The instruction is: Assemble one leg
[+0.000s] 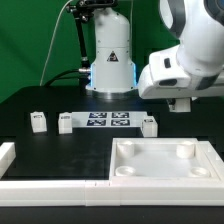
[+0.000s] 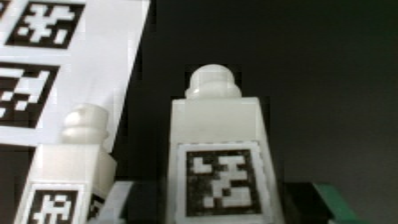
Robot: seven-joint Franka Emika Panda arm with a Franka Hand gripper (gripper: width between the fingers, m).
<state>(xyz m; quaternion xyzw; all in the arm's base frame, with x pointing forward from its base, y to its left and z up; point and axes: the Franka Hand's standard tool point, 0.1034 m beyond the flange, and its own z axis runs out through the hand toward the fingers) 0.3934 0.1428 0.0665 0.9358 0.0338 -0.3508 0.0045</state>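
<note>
A white leg [image 2: 217,120] with a rounded tip and a black-and-white tag stands between my gripper [image 2: 231,208] fingers, and the gripper is shut on it. In the exterior view the gripper [image 1: 182,101] hangs above the table on the right, behind the tray, and the held leg's white end shows below the gripper. Another leg [image 2: 71,160] lies on its side on the table close beside the held one. It looks like the leg [image 1: 150,124] at the right end of the marker board. Two more legs [image 1: 38,121] [image 1: 65,123] lie at the exterior view's left.
The marker board [image 1: 108,120] [image 2: 54,60] lies flat mid-table. A big white square tray [image 1: 130,180] with round corner sockets sits front right. A white L-shaped border [image 1: 10,160] runs along the front left. The arm's base [image 1: 110,60] stands at the back.
</note>
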